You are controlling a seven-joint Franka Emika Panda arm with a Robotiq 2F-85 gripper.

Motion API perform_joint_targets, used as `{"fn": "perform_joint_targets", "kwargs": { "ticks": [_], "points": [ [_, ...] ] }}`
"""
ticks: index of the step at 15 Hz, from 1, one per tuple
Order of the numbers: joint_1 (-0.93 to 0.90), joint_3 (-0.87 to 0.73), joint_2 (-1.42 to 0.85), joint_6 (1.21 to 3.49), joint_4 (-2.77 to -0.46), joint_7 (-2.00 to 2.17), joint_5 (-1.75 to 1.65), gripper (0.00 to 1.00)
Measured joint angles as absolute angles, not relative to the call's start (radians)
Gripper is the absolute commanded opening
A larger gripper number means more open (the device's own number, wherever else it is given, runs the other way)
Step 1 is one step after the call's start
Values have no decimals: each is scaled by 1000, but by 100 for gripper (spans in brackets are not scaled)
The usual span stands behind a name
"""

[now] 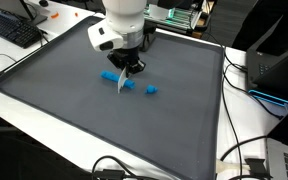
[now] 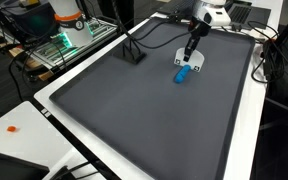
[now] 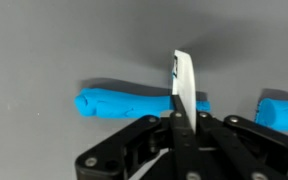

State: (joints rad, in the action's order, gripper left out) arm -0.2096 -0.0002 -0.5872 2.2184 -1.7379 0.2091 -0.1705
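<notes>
My gripper [image 3: 183, 122] is shut on a thin white blade [image 3: 184, 82] that points down at the mat. The blade stands across a long blue roll [image 3: 119, 102] of soft material lying on the dark grey mat [image 3: 64, 40]. A small separate blue piece [image 3: 279, 110] lies to the right of the roll. In both exterior views the gripper [image 1: 125, 70] [image 2: 190, 50] hangs just above the roll [image 1: 111, 75] [image 2: 183, 76]. The blade [image 1: 122, 86] shows beside it. Whether the blade touches the roll is unclear.
The mat [image 1: 64, 110] covers a white table. A black keyboard [image 1: 14, 30] lies beyond the mat's corner. A small black stand [image 2: 134, 55] sits on the mat near a green circuit rack [image 2: 69, 35]. Cables [image 1: 249, 165] run along the table edge.
</notes>
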Motion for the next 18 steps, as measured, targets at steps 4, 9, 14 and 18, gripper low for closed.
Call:
{"fn": "perform_joint_targets", "kwargs": {
  "ticks": [4,9,14,18],
  "points": [
    [-201,4,-587,2218,-1737,209,-144,1],
    [-188,15,-587,2217,-1736,208,-107,1],
    [-189,25,-585,2199,-1734,208,-96,1],
    [-189,28,-580,2190,-1732,207,-97,1]
  ]
}}
